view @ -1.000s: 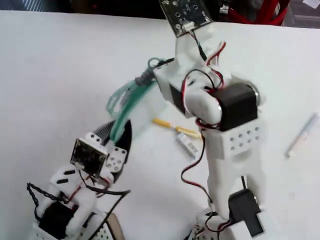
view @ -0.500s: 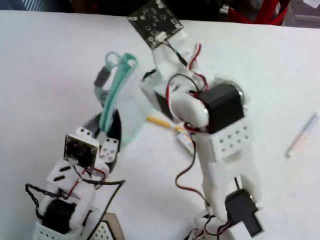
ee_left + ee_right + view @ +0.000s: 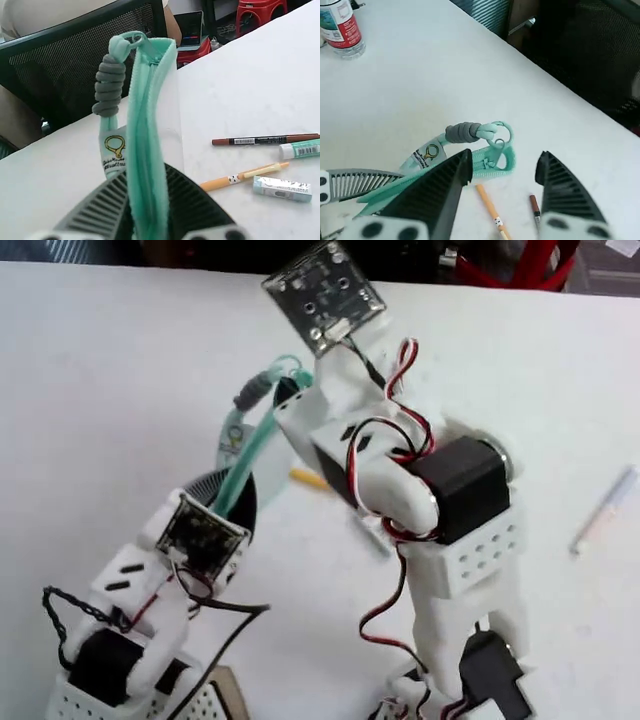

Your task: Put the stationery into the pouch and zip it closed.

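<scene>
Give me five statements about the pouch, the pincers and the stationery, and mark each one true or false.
1. The left pincer is shut on the pouch. True.
2. The right pincer is shut. False: its jaws stand open by the pouch's zip end.
3. The yellow pencil lies on the table. True.
4. The brown pen is inside the pouch. False: it lies on the table, outside the pouch.
5. A bottle stands on the table. True.
</scene>
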You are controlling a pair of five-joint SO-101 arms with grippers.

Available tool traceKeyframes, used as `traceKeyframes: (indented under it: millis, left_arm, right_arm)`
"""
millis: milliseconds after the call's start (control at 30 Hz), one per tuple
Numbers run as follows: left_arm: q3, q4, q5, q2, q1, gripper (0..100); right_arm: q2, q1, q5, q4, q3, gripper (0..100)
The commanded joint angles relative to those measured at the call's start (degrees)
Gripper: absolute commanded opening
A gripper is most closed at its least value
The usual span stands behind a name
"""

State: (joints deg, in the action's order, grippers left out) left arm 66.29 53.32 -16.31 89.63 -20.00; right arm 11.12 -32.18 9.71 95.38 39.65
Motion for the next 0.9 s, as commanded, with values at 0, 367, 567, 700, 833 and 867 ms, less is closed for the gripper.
traceKeyframes:
  millis: [0,367,567,700,833,867]
  left_arm:
    - [-1.0,0.2,2.6,-2.0,-0.9,2]
    - [3.4,-2.6,4.0,-2.0,-0.7,2]
    - [3.4,-2.8,4.0,-2.0,-0.7,2]
    - [3.4,-2.8,4.0,-2.0,-0.7,2]
    - [3.4,-2.7,4.0,-2.0,-0.6,2]
    - [3.4,-2.7,4.0,-2.0,-0.6,2]
  right_arm:
    - [-1.8,1.5,-4.7,0.4,0.4,28.2]
    - [-10.2,-0.8,-5.7,0.7,1.0,32.0]
    - [-10.1,-1.3,-5.6,1.1,3.2,26.2]
    - [-12.2,-1.3,-4.7,1.0,3.3,15.9]
    - [-15.0,-1.3,-3.3,1.1,3.3,16.2]
    - [-15.4,-1.3,-3.3,1.1,3.4,15.9]
